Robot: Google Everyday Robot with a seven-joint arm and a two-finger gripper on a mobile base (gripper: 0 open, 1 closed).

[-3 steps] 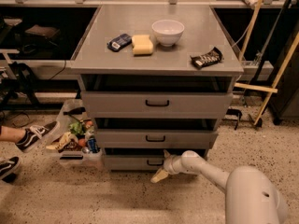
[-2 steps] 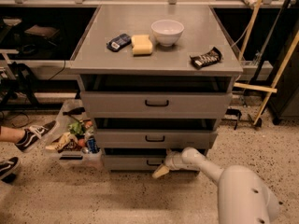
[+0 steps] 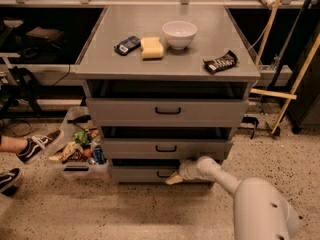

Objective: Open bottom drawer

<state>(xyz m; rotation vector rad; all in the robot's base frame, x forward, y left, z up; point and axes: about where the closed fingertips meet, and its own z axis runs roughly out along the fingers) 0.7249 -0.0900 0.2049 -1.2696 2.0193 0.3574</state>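
Observation:
The grey cabinet (image 3: 165,64) has three drawers. The bottom drawer (image 3: 135,173) is the lowest, short grey front, with a small black bar handle (image 3: 163,174) at its centre. My gripper (image 3: 173,178) reaches in from the lower right on a white arm (image 3: 225,181) and sits at the drawer's handle, its cream tips right against the front. The handle is partly hidden behind the gripper. The middle drawer (image 3: 166,148) and top drawer (image 3: 167,111) sit above it.
On the cabinet top lie a white bowl (image 3: 179,34), a yellow sponge (image 3: 152,48), a dark blue packet (image 3: 127,45) and a black snack bar (image 3: 220,62). A clear bin of snacks (image 3: 80,151) stands left of the cabinet. A person's shoes (image 3: 32,146) are at far left. Wooden poles (image 3: 295,84) lean at right.
The camera has not moved. The gripper has shifted slightly towards the bottom drawer's handle. The drawers look unchanged.

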